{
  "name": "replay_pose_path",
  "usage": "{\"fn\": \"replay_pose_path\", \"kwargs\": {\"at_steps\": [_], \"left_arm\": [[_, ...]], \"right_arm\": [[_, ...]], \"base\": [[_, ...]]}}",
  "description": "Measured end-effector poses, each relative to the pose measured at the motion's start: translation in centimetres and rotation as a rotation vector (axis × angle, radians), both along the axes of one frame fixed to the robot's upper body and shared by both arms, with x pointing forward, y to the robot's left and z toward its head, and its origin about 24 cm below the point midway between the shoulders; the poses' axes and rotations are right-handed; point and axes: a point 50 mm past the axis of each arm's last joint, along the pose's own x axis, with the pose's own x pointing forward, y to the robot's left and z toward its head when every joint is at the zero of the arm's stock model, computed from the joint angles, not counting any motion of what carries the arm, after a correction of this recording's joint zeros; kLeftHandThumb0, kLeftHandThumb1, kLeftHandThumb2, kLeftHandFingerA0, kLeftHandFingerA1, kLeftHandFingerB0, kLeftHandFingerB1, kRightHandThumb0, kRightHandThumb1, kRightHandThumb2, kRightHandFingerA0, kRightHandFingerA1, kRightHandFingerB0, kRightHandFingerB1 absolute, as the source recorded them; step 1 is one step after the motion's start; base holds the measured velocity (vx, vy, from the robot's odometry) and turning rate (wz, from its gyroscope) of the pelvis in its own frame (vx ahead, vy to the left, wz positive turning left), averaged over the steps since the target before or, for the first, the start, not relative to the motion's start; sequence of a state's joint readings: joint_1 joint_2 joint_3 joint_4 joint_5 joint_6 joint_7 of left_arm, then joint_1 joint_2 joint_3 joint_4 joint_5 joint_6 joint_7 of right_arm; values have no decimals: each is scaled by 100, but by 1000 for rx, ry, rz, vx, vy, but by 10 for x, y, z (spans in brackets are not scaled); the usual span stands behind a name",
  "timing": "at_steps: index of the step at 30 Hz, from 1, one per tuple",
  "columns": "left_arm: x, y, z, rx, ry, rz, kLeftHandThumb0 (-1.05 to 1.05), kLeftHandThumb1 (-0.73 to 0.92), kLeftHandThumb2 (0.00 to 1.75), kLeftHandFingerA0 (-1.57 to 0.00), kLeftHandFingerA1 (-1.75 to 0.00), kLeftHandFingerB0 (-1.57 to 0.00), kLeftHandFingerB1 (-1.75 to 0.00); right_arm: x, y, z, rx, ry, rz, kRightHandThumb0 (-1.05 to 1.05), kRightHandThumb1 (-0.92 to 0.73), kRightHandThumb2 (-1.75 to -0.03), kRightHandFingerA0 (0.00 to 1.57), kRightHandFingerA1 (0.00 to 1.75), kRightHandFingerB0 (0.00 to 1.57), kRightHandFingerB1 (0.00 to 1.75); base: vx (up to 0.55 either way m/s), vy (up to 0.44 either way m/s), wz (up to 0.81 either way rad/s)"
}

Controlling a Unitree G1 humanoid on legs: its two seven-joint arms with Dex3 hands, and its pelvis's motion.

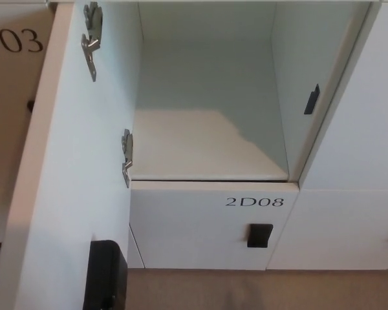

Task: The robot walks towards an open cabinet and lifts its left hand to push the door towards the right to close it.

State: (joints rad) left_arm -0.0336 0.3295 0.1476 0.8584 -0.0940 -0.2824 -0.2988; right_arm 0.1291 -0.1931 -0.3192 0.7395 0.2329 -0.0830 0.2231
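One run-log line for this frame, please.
cabinet door: open, swung left | compartment: empty | robot hands: left at the door, right not in view | push: not started

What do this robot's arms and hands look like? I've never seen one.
This head view can tell you only a little: just part of the robot's left gripper shows in it. There is a black, boxy shape low on the open white door, but I can't tell whether that is part of the robot.

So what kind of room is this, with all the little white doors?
Probably a locker room or storage area. There is a wall of white lockers, one door swung open on an empty compartment, a number label 2D08 on the locker below, and black latches.
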Motion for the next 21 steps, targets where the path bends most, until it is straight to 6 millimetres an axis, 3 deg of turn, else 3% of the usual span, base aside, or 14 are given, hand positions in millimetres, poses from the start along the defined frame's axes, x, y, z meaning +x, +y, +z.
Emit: {"fn": "replay_pose_path", "kwargs": {"at_steps": [1, 2, 4, 5, 7, 8, 9, 13, 16, 17, 18, 19, 21], "left_arm": [[-1, -1, 0, 0, -4, -6, -63, 57, 92, -51, -57, -36, -50], [-1, -4, 0, -10, -17, -5, -76, 67, 96, -21, -48, -14, -42], [-2, -7, 0, -25, -33, 0, -76, 67, 96, -21, -48, -14, -42], [-2, -9, 1, -47, -53, 12, -78, 84, 66, -21, -34, -16, -27], [-1, -14, 3, -91, -94, 32, -78, 84, 66, -21, -34, -16, -27], [-1, -15, 5, -110, -112, 44, -79, 86, 66, -19, -32, -15, -28], [0, -17, 6, -128, -129, 55, -36, 51, 109, 0, -49, 0, -48], [10, -30, 15, -195, -215, 76, -36, 53, 110, -1, -49, 0, -48], [35, -65, 31, -289, -327, 40, -36, 53, 109, -1, -49, 0, -47], [44, -79, 37, -319, -356, 21, -73, 84, 65, -15, -31, -13, -28], [51, -91, 43, -339, -380, 2, -87, 69, 99, -2, -40, -9, -37], [51, -91, 43, -339, -380, 2, -87, 69, 99, -2, -40, -9, -37], [68, -124, 54, -403, -418, -55, -87, 69, 99, -2, -40, -9, -37]], "right_arm": [[0, 0, 0, 0, 0, 0, -42, -65, -59, 68, 52, 55, 47], [0, 0, 0, -1, 1, 0, -42, -66, -59, 66, 52, 54, 47], [0, 0, 0, -2, 0, -1, -42, -66, -59, 66, 52, 54, 47], [0, 0, 0, -2, 0, 0, -42, -66, -60, 66, 52, 54, 46], [1, 0, 0, -2, -1, 1, -42, -66, -60, 66, 52, 54, 46], [1, 0, 0, -1, -1, 2, -39, -51, -92, 62, 67, 45, 59], [1, 1, 0, -1, -1, 2, -39, -50, -92, 58, 66, 41, 58], [1, 1, 0, -4, 3, 8, -39, -49, -91, 59, 67, 42, 58], [3, 2, 0, -7, 4, 18, -39, -49, -91, 62, 67, 43, 58], [3, 2, 0, -8, 4, 20, -41, -49, -92, 62, 67, 42, 58], [2, 2, 0, -9, 6, 20, -41, -49, -92, 62, 68, 42, 58], [2, 2, 0, -9, 6, 20, -41, -49, -92, 62, 68, 42, 58], [5, 3, 1, -9, 2, 27, -41, -49, -92, 62, 68, 42, 58]], "base": [[0, 0, 0], [0, 0, 0], [0, 0, 0], [0, 0, 0], [0, 0, 0], [0, 0, 0], [0, 0, 0], [0, 0, 0], [0, 0, 0], [0, 0, 0], [-5, 9, 8], [-5, 9, 8], [-10, 15, 7]]}}
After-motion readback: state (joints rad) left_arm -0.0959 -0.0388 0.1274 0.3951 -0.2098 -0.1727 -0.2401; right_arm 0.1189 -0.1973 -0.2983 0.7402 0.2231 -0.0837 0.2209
